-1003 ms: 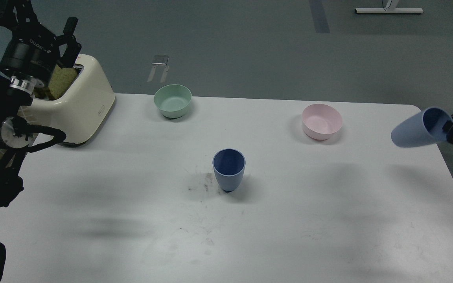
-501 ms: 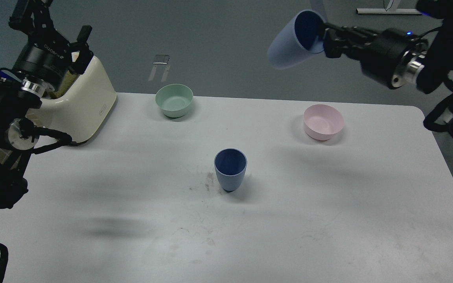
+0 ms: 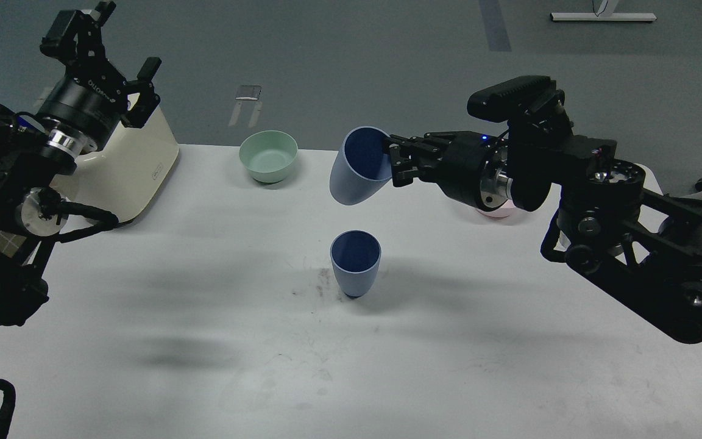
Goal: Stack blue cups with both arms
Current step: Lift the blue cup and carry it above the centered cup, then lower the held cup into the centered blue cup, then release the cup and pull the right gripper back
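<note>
One blue cup point(image 3: 354, 263) stands upright on the white table point(image 3: 205, 341) near its middle. My right gripper point(image 3: 392, 164) is shut on the rim of the second blue cup point(image 3: 357, 166) and holds it tilted in the air, directly above and a little behind the standing cup, clear of it. My left gripper point(image 3: 113, 36) is raised at the far left above the toaster, open and empty, far from both cups.
A cream toaster point(image 3: 134, 161) stands at the table's back left. A mint-green bowl point(image 3: 268, 156) sits at the back centre-left. A pink bowl point(image 3: 497, 212) is mostly hidden behind my right arm. The right arm spans the table's right side.
My right arm has swung in from the right and risen, carrying the held cup leftward to above the standing cup. My left gripper has dropped slightly and shifted right.
</note>
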Tool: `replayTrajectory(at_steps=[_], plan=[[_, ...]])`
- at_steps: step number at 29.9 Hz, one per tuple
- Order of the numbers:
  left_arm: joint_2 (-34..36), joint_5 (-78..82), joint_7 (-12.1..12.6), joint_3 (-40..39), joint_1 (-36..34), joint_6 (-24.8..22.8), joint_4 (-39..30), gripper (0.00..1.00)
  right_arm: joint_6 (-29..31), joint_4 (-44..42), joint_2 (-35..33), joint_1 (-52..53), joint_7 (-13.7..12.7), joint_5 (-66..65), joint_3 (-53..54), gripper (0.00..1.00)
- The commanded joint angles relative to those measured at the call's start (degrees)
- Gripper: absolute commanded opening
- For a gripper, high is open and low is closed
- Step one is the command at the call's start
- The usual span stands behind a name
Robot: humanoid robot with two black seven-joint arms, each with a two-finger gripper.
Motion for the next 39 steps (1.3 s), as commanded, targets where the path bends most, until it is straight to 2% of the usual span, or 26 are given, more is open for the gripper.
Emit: replayTrajectory(at_steps=[1, 39], plan=[[-0.3, 0.0, 0.0, 0.1, 0.0, 0.0, 0.0, 0.96, 0.0, 0.5, 0.1, 0.1, -0.4, 0.3, -0.8, 0.0], [-0.4, -0.1, -0.3, 0.0, 0.6, -0.3, 0.0, 0.96, 0.0, 1.6, -1.0, -3.8, -0.5, 0.1, -5.9, 0.0]])
